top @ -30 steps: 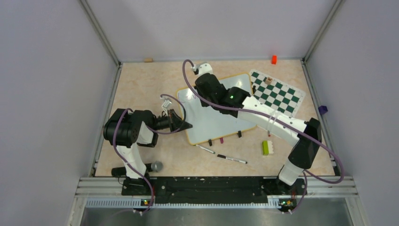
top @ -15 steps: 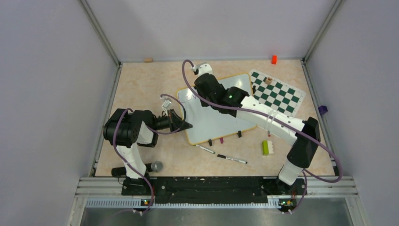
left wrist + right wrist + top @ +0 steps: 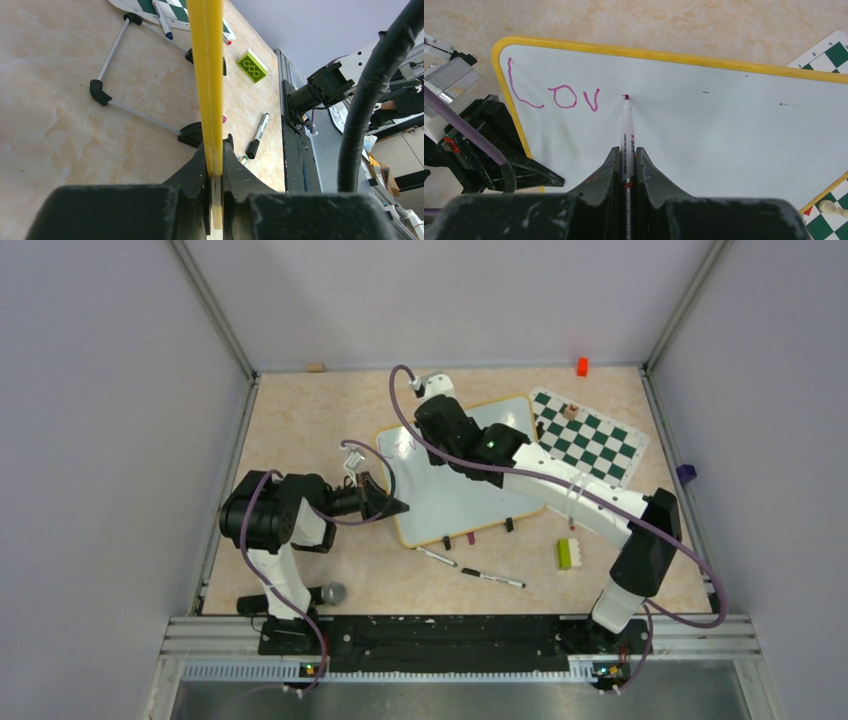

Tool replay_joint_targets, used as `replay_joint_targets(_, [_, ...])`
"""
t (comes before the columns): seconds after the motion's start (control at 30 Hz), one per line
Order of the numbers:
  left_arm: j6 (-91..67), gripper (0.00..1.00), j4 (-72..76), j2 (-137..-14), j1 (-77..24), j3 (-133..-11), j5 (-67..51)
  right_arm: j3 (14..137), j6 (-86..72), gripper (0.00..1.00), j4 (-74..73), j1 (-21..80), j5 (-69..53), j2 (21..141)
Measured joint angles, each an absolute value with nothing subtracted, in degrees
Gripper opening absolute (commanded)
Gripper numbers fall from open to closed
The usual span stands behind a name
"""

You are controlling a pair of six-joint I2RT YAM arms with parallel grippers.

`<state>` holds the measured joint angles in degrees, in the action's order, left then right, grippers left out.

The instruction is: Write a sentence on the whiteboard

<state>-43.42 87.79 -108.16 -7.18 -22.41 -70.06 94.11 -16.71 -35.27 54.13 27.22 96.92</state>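
Note:
The whiteboard (image 3: 455, 495) with its yellow frame lies in the middle of the table; it fills the right wrist view (image 3: 724, 135). Purple-magenta letters "Lov" (image 3: 555, 95) stand at its top left. My right gripper (image 3: 626, 155) is shut on a white marker (image 3: 627, 135), whose tip touches the board just right of the "v", where a small mark begins. In the top view the right gripper (image 3: 432, 415) sits over the board's upper left. My left gripper (image 3: 214, 155) is shut on the board's yellow frame (image 3: 206, 75) at its left edge (image 3: 393, 506).
A green-and-white chess mat (image 3: 590, 437) lies right of the board. Two loose markers (image 3: 492, 578) and a lime brick (image 3: 565, 553) lie in front of it. An orange block (image 3: 582, 366) sits at the back; a microphone with a grey head lies by the left base.
The right gripper has stayed in place over the board's upper left. The left arm and the board have not moved.

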Motion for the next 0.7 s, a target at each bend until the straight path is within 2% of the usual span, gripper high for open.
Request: replay_joint_targets(0.7, [-43.6, 0.0, 87.3, -108.2, -7.2, -22.4, -69.8, 96.9, -16.5, 0.0, -36.2, 54.1, 27.2, 98.8])
